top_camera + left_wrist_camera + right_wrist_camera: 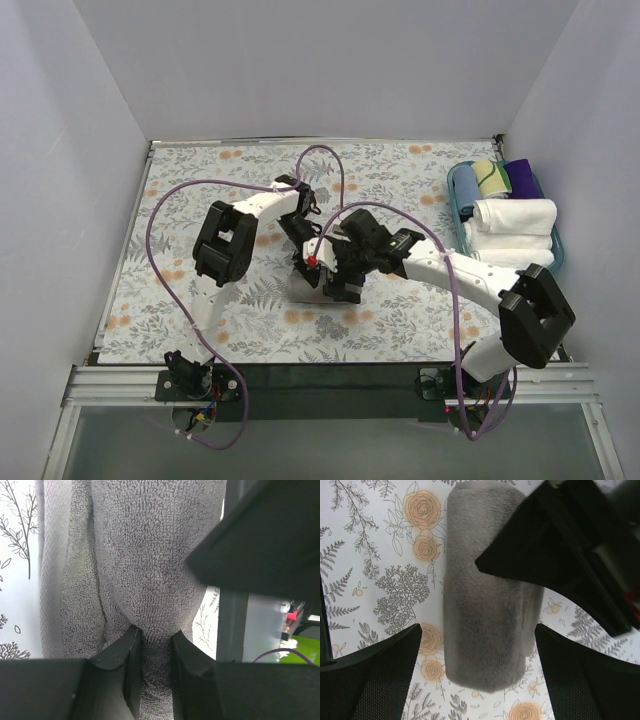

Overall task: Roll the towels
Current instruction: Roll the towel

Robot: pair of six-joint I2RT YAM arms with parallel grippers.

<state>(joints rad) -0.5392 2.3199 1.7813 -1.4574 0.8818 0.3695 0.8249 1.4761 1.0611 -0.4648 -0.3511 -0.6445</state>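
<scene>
The grey-brown towel lies as a thick roll on the floral covering at the table's middle. In the left wrist view the towel fills the middle of the frame, and my left gripper is shut on a pinched fold of it. In the right wrist view the roll lies lengthwise between the wide-open fingers of my right gripper, which hovers over its near end without touching. Seen from above, the left gripper and right gripper meet over the towel and hide most of it.
A blue basket at the right edge holds white rolled towels and coloured ones behind. The floral table covering spreads to the white walls. The left gripper's black body crosses the upper right of the right wrist view.
</scene>
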